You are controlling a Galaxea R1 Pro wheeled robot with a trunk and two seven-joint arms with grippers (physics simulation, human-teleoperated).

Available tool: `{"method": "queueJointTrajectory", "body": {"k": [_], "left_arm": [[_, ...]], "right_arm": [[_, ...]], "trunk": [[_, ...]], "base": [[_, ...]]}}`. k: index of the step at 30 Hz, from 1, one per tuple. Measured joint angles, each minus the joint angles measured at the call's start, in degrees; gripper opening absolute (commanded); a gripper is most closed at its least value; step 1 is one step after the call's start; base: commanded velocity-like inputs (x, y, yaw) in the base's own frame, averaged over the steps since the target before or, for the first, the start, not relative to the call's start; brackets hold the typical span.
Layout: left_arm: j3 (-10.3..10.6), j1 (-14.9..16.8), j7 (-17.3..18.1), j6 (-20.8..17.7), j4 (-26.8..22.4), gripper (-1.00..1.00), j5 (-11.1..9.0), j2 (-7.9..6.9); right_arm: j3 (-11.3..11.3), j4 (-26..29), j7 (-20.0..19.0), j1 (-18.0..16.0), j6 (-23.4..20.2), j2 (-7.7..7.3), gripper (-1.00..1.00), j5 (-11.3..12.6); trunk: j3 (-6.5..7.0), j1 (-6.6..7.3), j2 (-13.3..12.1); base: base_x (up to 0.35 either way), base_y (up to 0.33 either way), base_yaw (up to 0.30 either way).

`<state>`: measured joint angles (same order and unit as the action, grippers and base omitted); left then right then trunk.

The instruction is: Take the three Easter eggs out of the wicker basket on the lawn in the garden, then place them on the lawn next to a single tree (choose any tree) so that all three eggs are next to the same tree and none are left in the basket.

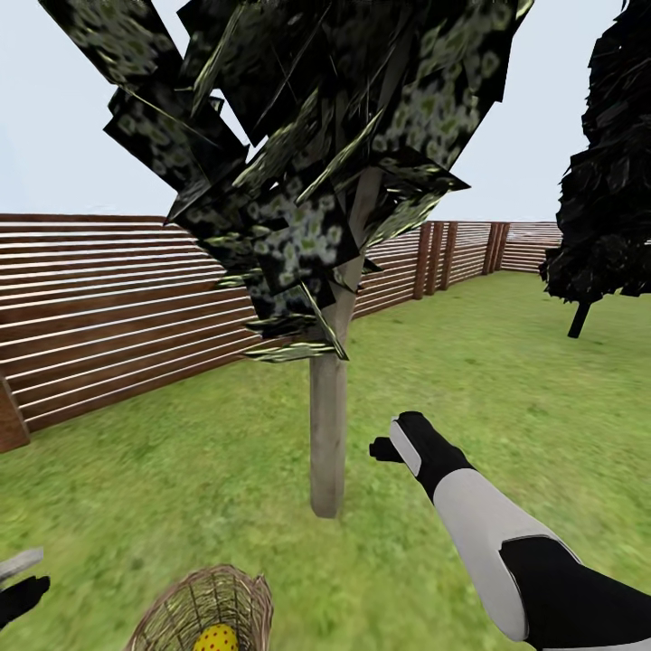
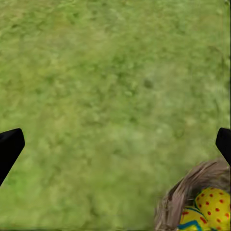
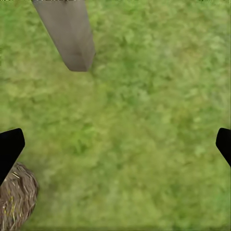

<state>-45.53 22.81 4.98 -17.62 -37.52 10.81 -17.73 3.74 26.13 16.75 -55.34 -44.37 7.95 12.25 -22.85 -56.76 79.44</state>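
The right hand [image 1: 391, 445] is extended forward at the end of the white-and-black right arm [image 1: 506, 551], above the lawn [image 1: 506, 398], just beside the trunk of the tree [image 1: 327, 425] on its right side and apart from it. In the right wrist view its two black fingertips [image 3: 9, 147] stand at opposite edges with bare grass between them, so the hand is released and carries nothing; the base of the trunk and a part of the wicker basket [image 3: 17, 202] appear near it. The left hand [image 2: 115, 144] is likewise released, its fingertips [image 2: 8, 147] spread wide over grass, with the basket rim close beside one fingertip. In the head view the basket stands on the lawn in front of the tree, apart from its base. Two Easter eggs are visible inside it in the left wrist view: a yellow egg with red dots [image 2: 214, 204] and, touching it, an egg with a blue zigzag band [image 2: 191, 221]. A third egg cannot be made out. A brown slatted wooden fence [image 1: 117, 307] bounds the garden behind the tree, and an all-black tree [image 1: 601, 199] stands well apart on the right.
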Motion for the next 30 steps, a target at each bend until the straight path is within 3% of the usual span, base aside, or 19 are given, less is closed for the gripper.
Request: {"method": "queueJointTrajectory", "body": {"k": [1,4,5,7,12,24,30], "left_arm": [[0.01,1.65,-0.52,-0.1,0.2,1.0,3.19,3.14],[-0.01,3.33,-1.48,-0.18,0.37,1.0,6.78,7.92],[-0.02,4.19,-2.16,-0.21,0.44,1.0,8.11,10.2],[-0.07,4.91,-2.9,-0.22,0.49,1.0,9.17,12.15],[-0.09,5.78,-4.01,-0.11,0.62,1.0,10.42,15.48],[-0.07,5.92,-3.82,1.22,1.13,1.0,10.58,17.93],[0.01,5.87,-3.9,1.1,6.65,1.0,10.58,18.27]], "right_arm": [[-0.02,0.0,0.0,0.0,0.0,0.0,1.0,-0.02],[-0.02,0.0,0.0,0.0,0.0,0.0,1.0,-0.02],[-0.01,0.0,0.0,0.0,0.0,0.0,1.0,-0.03],[0.0,0.0,0.0,0.0,0.0,0.0,1.0,-0.03],[0.02,0.0,0.0,0.0,0.05,0.0,1.0,-0.03],[0.07,0.01,0.0,0.01,0.02,0.0,1.0,-0.02],[0.15,0.0,0.0,0.0,0.01,0.0,1.0,-0.03]], "trunk": [[0.18,0.22,-0.4],[0.72,0.88,-1.6],[0.9,1.1,-2.0],[1.26,1.54,-2.81],[2.15,2.64,-4.81],[2.66,2.87,-5.23],[2.76,2.87,-5.23]], "base": [[0.0,0.0,0.0],[0.0,0.0,0.0],[0.0,0.0,0.0],[0.0,0.0,0.0],[0.0,0.0,0.0],[0.0,0.0,-0.094],[0.0,0.0,-0.041]]}}
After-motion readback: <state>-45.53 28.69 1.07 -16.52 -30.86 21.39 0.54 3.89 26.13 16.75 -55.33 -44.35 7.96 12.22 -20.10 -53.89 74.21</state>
